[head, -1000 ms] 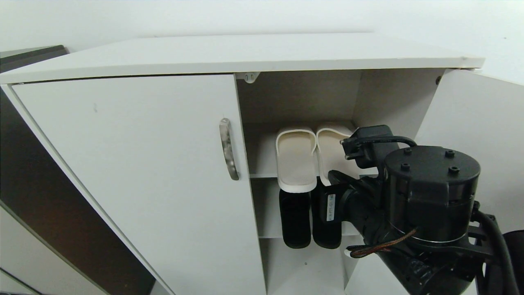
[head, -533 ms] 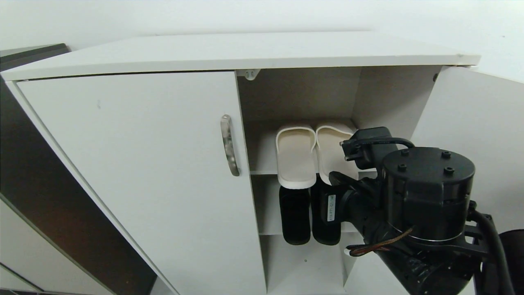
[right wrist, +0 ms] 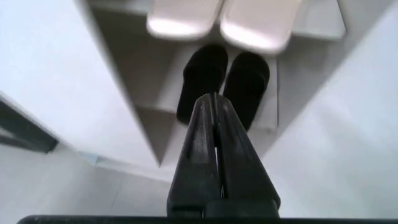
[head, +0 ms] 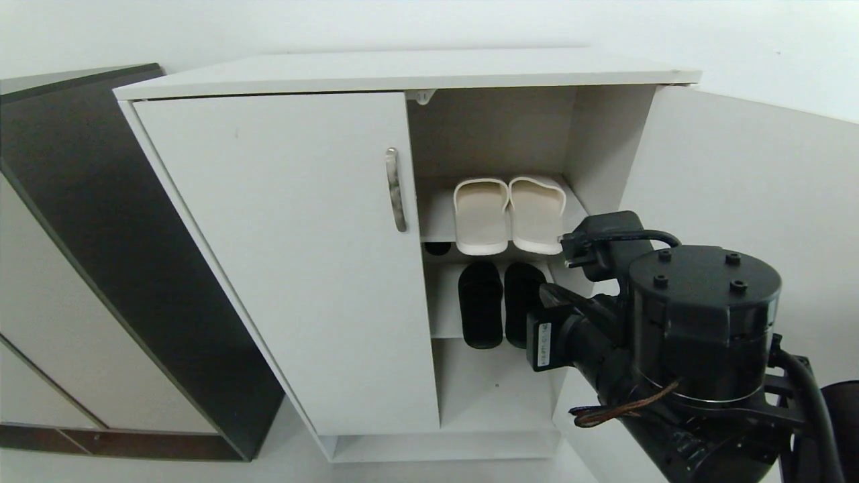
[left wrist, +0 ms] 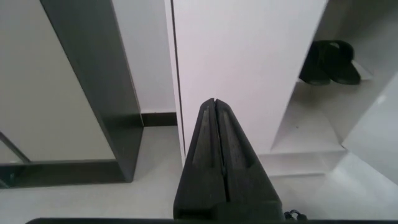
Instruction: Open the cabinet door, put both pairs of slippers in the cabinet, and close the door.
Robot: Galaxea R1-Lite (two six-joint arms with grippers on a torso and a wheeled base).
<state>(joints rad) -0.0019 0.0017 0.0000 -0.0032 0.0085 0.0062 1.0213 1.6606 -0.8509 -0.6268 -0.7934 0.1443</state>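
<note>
The white cabinet (head: 282, 268) has its left door shut and its right door (head: 738, 201) swung open. A pair of white slippers (head: 508, 215) lies on the upper shelf, heels outward. A pair of black slippers (head: 500, 302) lies on the shelf below. My right arm (head: 671, 322) hangs in front of the open side, at the height of the black pair. The right gripper (right wrist: 215, 98) is shut on nothing, a short way out from the black slippers (right wrist: 224, 81) and the white slippers (right wrist: 224, 18). My left gripper (left wrist: 214, 101) is shut and empty, low before the shut door (left wrist: 249, 56).
A second cabinet with a dark side stands left of the white cabinet. The shut door carries a metal handle (head: 396, 190). Pale floor (head: 470, 469) spreads in front of the cabinet base. The open door stands close to my right arm's far side.
The whole head picture has shifted: the cabinet now looks smaller and farther off, with its base and the floor in view. The slippers stay on their shelves.
</note>
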